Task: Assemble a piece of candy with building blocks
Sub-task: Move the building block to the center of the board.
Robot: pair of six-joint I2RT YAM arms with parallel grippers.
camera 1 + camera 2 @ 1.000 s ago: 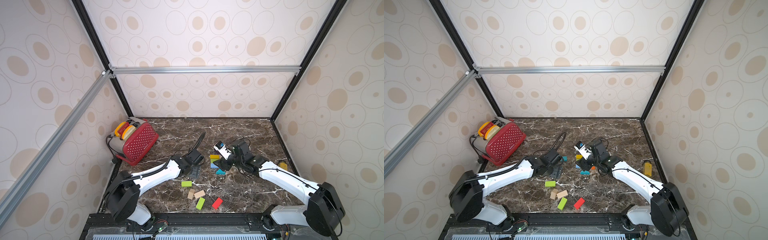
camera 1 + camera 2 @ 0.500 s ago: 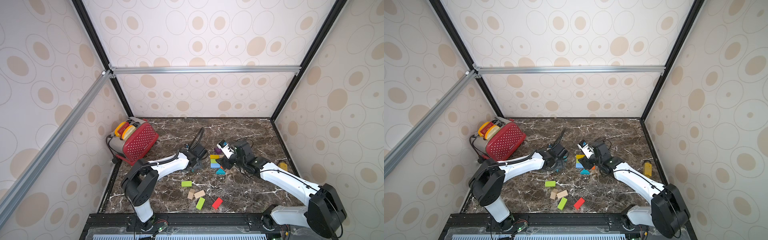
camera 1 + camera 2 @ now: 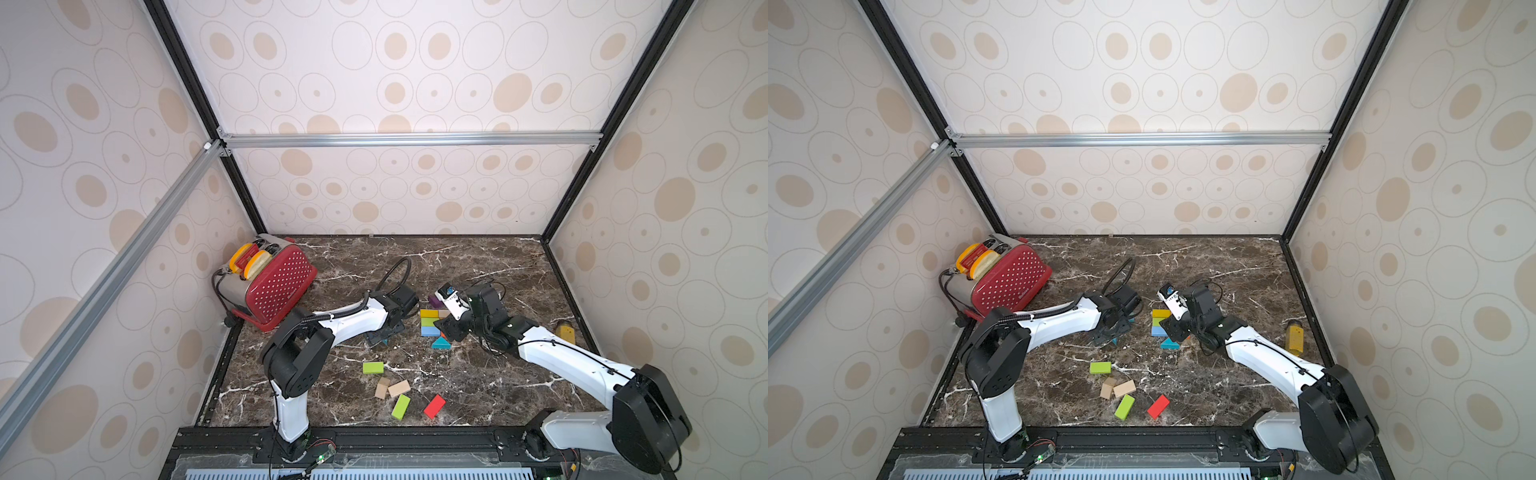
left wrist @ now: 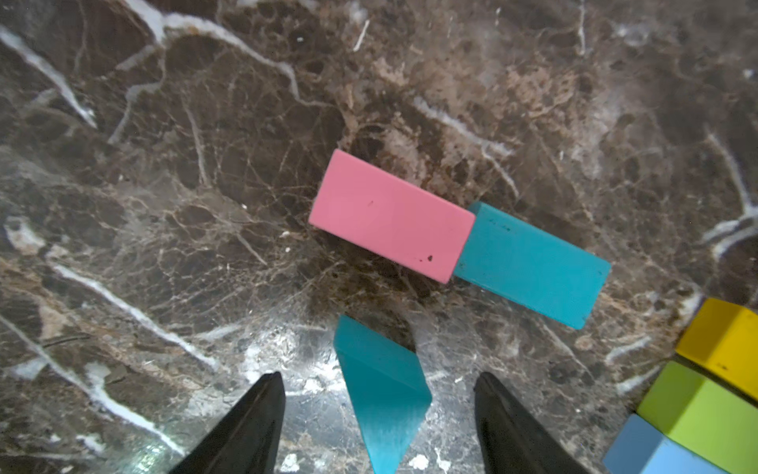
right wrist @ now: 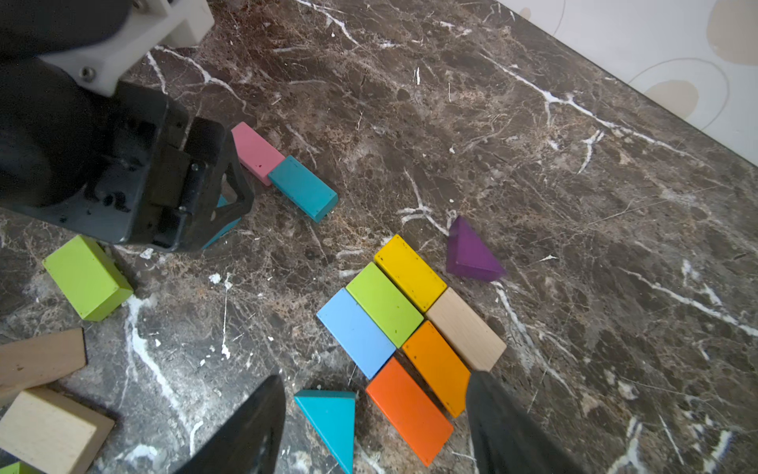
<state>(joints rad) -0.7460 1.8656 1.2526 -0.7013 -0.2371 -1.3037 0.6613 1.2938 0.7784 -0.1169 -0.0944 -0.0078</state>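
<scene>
Six building blocks lie packed in a flat slab (image 3: pixel 430 322): yellow (image 5: pixel 410 271), green (image 5: pixel 383 303), blue (image 5: pixel 355 332), tan (image 5: pixel 465 328) and two orange (image 5: pixel 437 367). My right gripper (image 5: pixel 375 377) hovers open over the slab's orange end, holding nothing. A teal wedge (image 5: pixel 332 418) lies beside that end and a purple wedge (image 5: pixel 469 254) lies off the yellow end. My left gripper (image 4: pixel 377 375) is low on the table and open. Another teal wedge (image 4: pixel 381 394) sits between its fingers with gaps on both sides. Just beyond lie a pink brick (image 4: pixel 389 215) and a teal brick (image 4: pixel 533 264), end to end.
A red toaster (image 3: pixel 276 282) stands at the back left. Loose green (image 3: pixel 372 367), tan (image 3: pixel 392 388), green (image 3: pixel 400 406) and red (image 3: pixel 434 406) blocks lie near the front edge. A yellow block (image 3: pixel 565 332) sits by the right wall.
The left arm's elbow has swung right and further back while its gripper has stayed by the teal wedge. The right arm has hardly moved.
</scene>
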